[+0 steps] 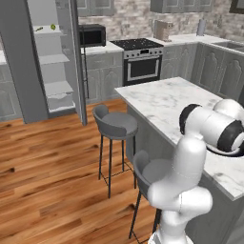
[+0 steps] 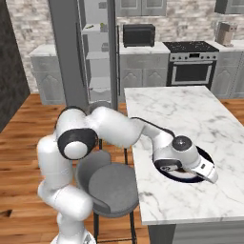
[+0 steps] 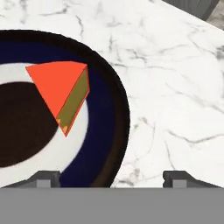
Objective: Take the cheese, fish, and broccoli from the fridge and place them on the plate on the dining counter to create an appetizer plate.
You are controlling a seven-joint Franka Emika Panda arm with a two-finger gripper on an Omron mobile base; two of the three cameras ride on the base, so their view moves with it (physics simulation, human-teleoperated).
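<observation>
Surface: dining counter (image 2: 190, 114), white marble with grey veins on a grey base, fills my right base view from the middle to the lower right; two grey round stools (image 1: 115, 125) stand along its near side on the wood plank floor (image 1: 43, 176).
Room: I see the fridge (image 1: 28, 62) at the back with its door open, pale shelves showing, and two small greenish items (image 1: 47, 28) on the top shelf, too small for me to tell apart. Beside it a black microwave (image 1: 93, 35) sits on the wall counter, then a steel oven (image 1: 142, 64) with a dark cooktop. The back wall is pale brick.
Plate: dark navy plate (image 3: 109, 109) with a white ring lies on the marble near the counter's near edge, under my hand.
Cheese: orange-red wedge (image 3: 59, 89) rests on the plate's white ring, one olive-brown cut face turned toward me. In the hand view it sits above and left of the fingertips, clear of both.
Hand: gripper (image 3: 111, 177) has its jaws spread wide, nothing between them; one fingertip (image 3: 46, 178) is over the plate, the other over bare marble beyond the rim.
Arm: in the right base view I see it reach from the lower left across the counter edge, elbow bent, wrist (image 2: 178, 152) low over the plate, hand pointing down.
</observation>
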